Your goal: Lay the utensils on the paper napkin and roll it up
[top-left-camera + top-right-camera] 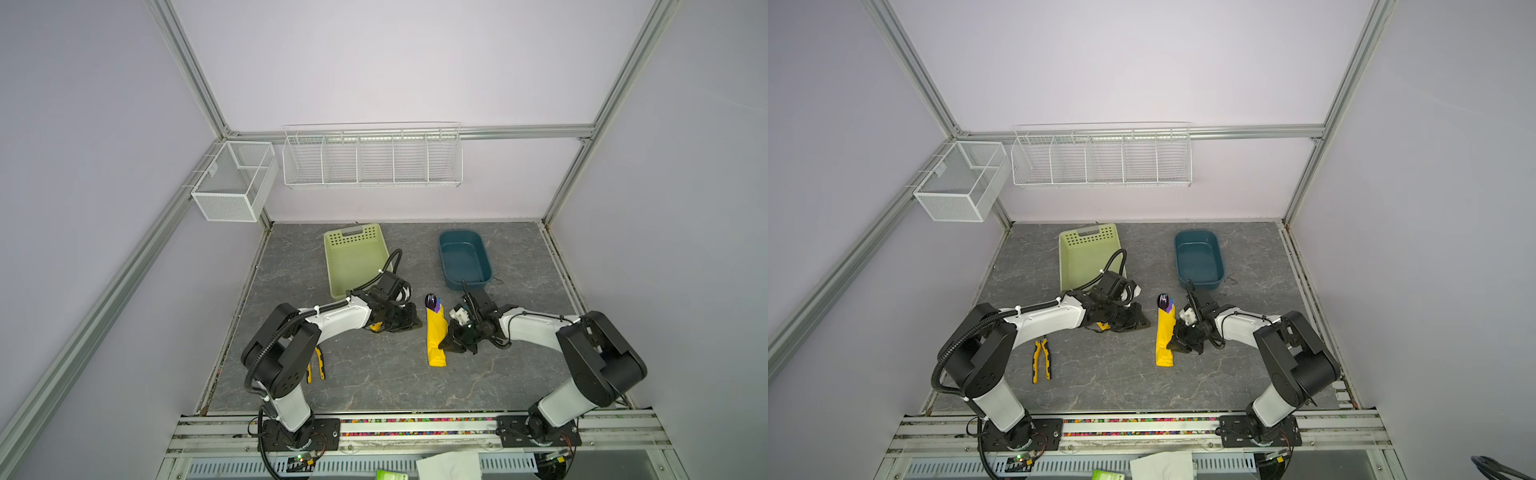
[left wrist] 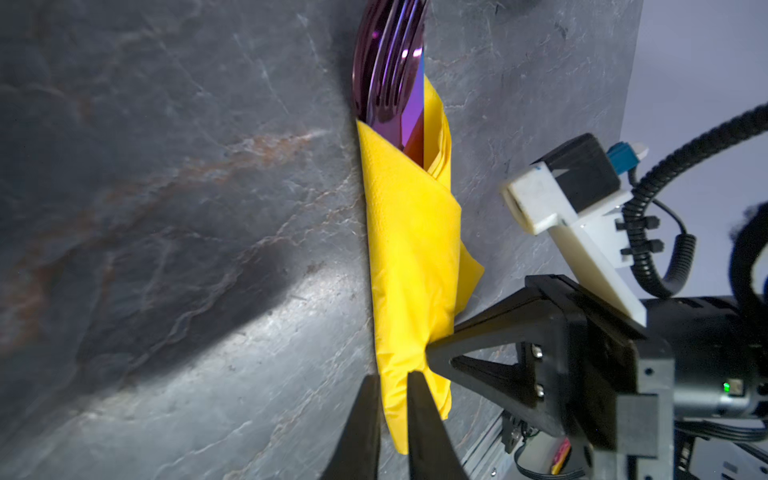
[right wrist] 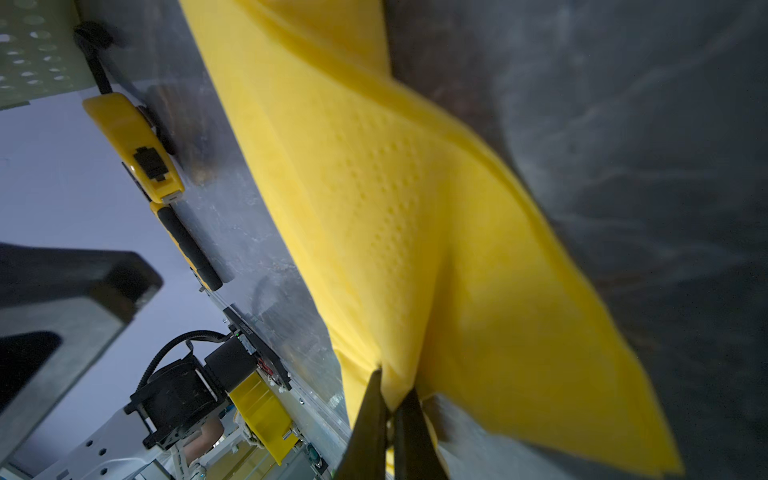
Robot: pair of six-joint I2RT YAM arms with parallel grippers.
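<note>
The yellow paper napkin (image 1: 436,336) (image 1: 1165,336) lies mid-table as a narrow rolled bundle. The utensils' purplish heads (image 1: 432,301) (image 1: 1163,301) (image 2: 390,62) stick out of its far end; their handles are hidden inside. My right gripper (image 1: 442,347) (image 1: 1170,347) (image 3: 392,386) is shut on a fold of the napkin (image 3: 415,208) at the bundle's right edge, near its near end. My left gripper (image 1: 417,323) (image 1: 1146,322) (image 2: 392,376) hovers just left of the bundle (image 2: 411,249), its fingers slightly apart with nothing between them.
A yellow tape measure (image 1: 376,327) (image 3: 137,145) sits under my left wrist. Yellow-and-black pliers (image 1: 318,365) (image 1: 1041,359) lie at the front left. A green basket (image 1: 353,232) and a blue tub (image 1: 463,262) stand at the back. White wire racks (image 1: 372,158) hang on the wall.
</note>
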